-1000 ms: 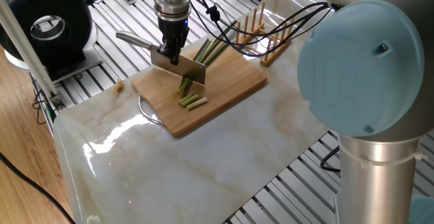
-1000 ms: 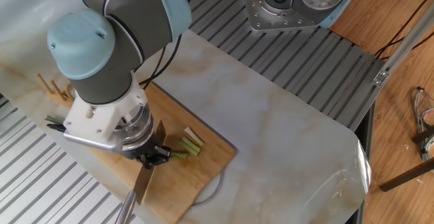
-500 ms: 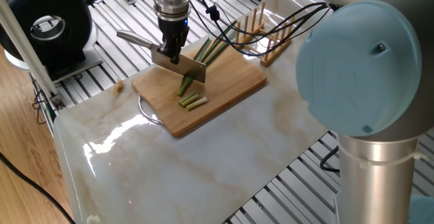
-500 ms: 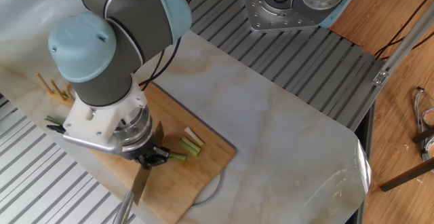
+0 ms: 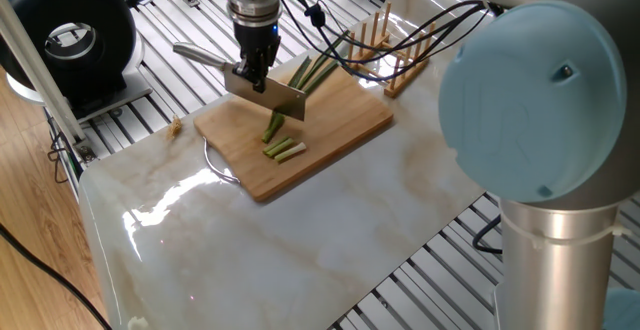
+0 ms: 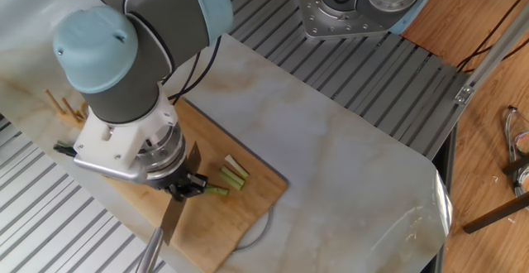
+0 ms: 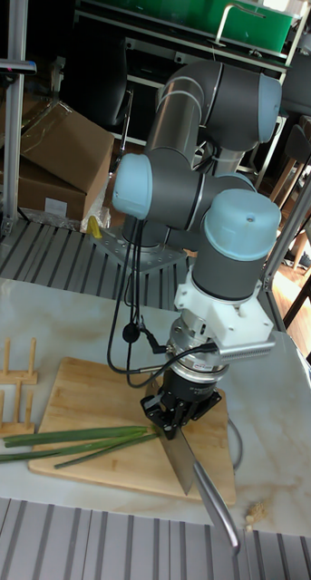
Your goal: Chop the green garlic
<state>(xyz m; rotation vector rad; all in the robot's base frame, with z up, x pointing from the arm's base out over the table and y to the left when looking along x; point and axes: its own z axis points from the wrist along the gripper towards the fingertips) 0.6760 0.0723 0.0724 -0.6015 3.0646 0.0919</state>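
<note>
The green garlic (image 5: 316, 69) lies across a wooden cutting board (image 5: 345, 128), its dark leaves toward the peg rack. The stalk's cut end (image 5: 272, 128) points at three short cut pieces (image 5: 284, 149) lying beside it. My gripper (image 5: 256, 74) is shut on a knife (image 5: 266, 95), whose broad blade hangs crosswise just above the stalk. In the other fixed view the gripper (image 6: 183, 186) holds the knife (image 6: 176, 205) beside the cut pieces (image 6: 234, 173). From the tall fixed view, the blade (image 7: 183, 462) is at the pale end of the garlic (image 7: 82, 440).
A wooden peg rack (image 5: 387, 38) stands just beyond the board's far corner, and shows again at the left as the peg rack (image 7: 10, 373). A black round device (image 5: 72, 36) sits at the far left. A marble slab (image 5: 300, 240) carries the board.
The knife has risen slightly off the stalk, with the gripper still shut on it. The garlic and cut pieces have not moved.
</note>
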